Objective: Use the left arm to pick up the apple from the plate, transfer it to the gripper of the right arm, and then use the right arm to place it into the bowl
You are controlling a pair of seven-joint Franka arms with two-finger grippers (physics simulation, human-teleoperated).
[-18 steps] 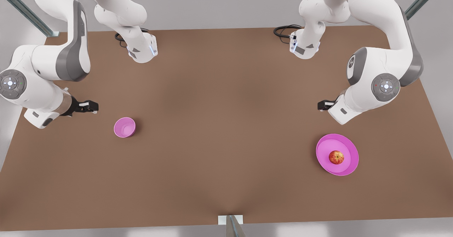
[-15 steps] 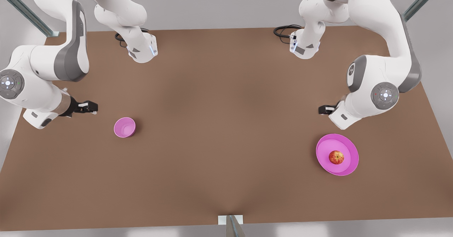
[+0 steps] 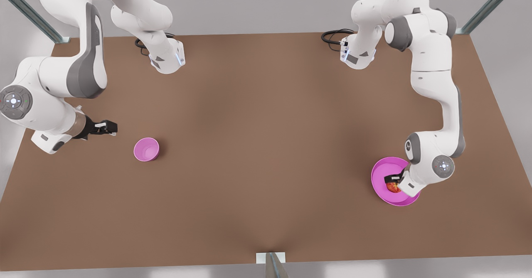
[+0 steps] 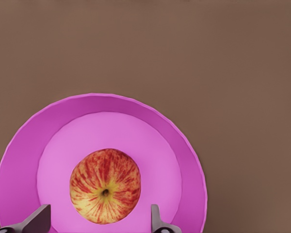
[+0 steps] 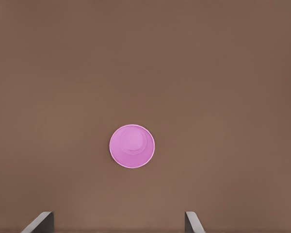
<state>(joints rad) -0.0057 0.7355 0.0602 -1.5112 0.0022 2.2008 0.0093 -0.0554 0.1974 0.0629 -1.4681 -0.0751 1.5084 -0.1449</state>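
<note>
End effector first: my left end effector point(image 3: 394, 180) has dropped from beside the plate to right over it in the last half second, the arm folding down at the front view's right. That means the approach is nearly finished and the grasp is the step in hand; nothing has been lifted yet.

Its fingers point(image 4: 39, 221) stand wide, one on each side of the apple point(image 4: 105, 186) in the left wrist view, with clear pink showing between each tip and the fruit. The apple sits on the flat middle of the plate point(image 4: 19, 160), stem end up toward the camera, a little nearer one finger than the other. In the front view the wrist covers most of the apple, so I cannot be sure how far above it the tips are; I judge they need a bit more descent before closing.

My right end effector point(image 3: 107, 127) waits at the front view's left, near the bowl point(image 3: 146, 149) but apart from it, and has barely shifted. Its fingers point(image 5: 41, 222) are also spread wide with nothing between them, and the bowl point(image 5: 132, 146) sits upright on the brown surface point(image 3: 266, 145) ahead of it, with nothing in it.

Apple and bowl lie well apart, so the handover must span the middle.
</note>
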